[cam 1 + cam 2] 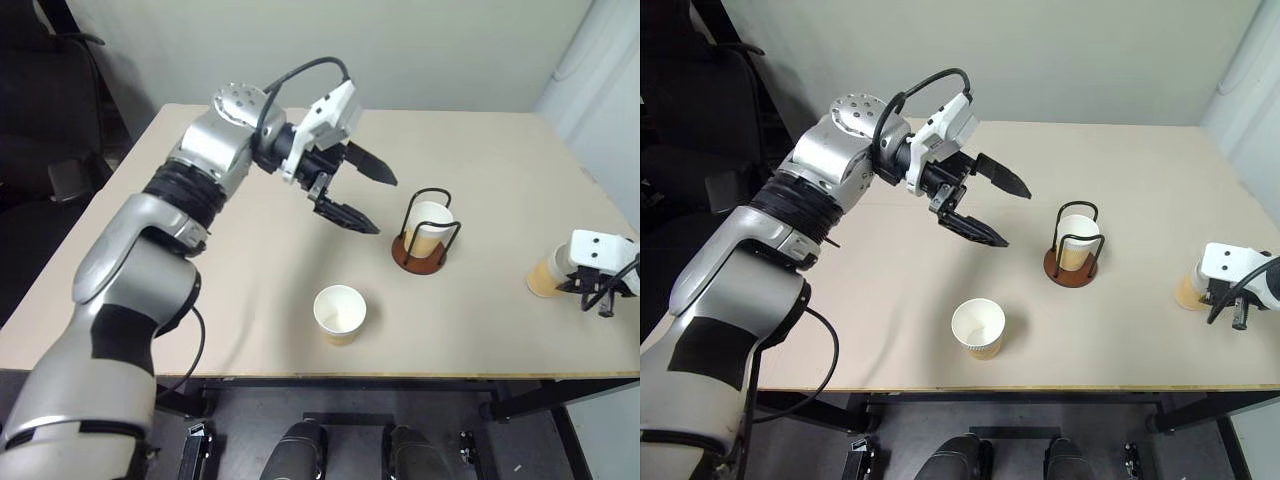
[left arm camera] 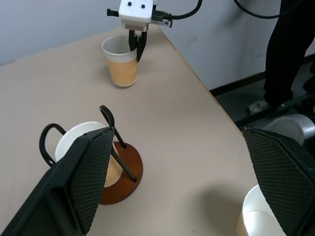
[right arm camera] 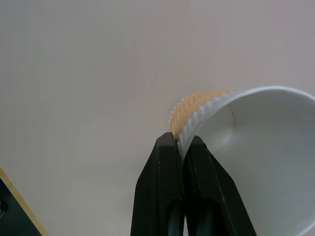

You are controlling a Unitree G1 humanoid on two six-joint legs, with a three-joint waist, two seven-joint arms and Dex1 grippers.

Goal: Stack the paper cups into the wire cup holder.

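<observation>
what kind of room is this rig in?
Probably a lab or test room, not a kitchen or café. A plain beige table stands against a bare pale wall, a dark office chair sits beside it, and a person's legs stand by the table's edge.

Silver arm (image 1: pixel 150 250), black cable (image 1: pixel 300 72), black-fingered tool (image 1: pixel 362 190)

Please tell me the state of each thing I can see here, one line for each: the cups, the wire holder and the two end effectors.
Wire cup holder: upright, one cup inside.
Cup in holder: upright, seated.
Front cup: upright, free, empty.
Cup at the right edge: pinched at its rim.
Left end effector: open, empty, above the table.
Right end effector: shut on that cup's wall.
</observation>
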